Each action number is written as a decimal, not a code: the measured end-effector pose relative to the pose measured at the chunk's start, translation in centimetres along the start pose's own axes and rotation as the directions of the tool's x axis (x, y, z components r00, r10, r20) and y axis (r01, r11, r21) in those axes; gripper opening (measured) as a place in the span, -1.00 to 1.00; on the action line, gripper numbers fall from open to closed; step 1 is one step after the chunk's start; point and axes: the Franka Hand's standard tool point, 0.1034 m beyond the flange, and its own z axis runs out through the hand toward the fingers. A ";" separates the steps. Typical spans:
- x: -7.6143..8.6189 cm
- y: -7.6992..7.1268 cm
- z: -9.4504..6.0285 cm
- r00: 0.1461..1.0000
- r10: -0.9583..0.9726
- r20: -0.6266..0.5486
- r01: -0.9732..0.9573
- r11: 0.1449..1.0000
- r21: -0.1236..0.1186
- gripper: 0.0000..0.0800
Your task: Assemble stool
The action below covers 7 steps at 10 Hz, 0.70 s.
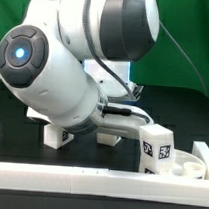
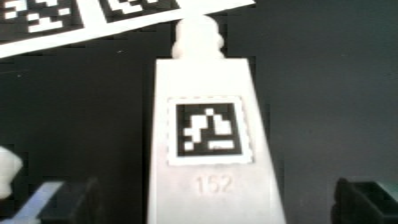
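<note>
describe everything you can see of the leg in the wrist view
The leg is a long white block, plastic by its look, narrowing to a rounded peg. A black-and-white tag sits on its camera-facing side, faint raised digits below it. It lies on the dark table between the open gripper's fingers, which stand clear of it. The peg points toward the marker board.

Robotics lab bench. You see the Panda arm (image 1: pixel 64 80) at 10 o'clock, green backdrop (image 1: pixel 191 48) at 2, white border bar (image 1: pixel 48 174) at 6, black tabletop (image 1: pixel 7 112).
</note>
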 end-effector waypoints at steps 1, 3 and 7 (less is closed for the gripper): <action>0.0 -0.1 0.1 1.000 -0.001 -0.004 0.001 1.000 -0.004 0.62; 0.0 -0.1 0.1 1.000 -0.001 -0.005 0.001 1.000 -0.005 0.62; 0.0 -0.1 0.1 1.000 -0.003 -0.004 0.003 1.000 -0.005 -0.16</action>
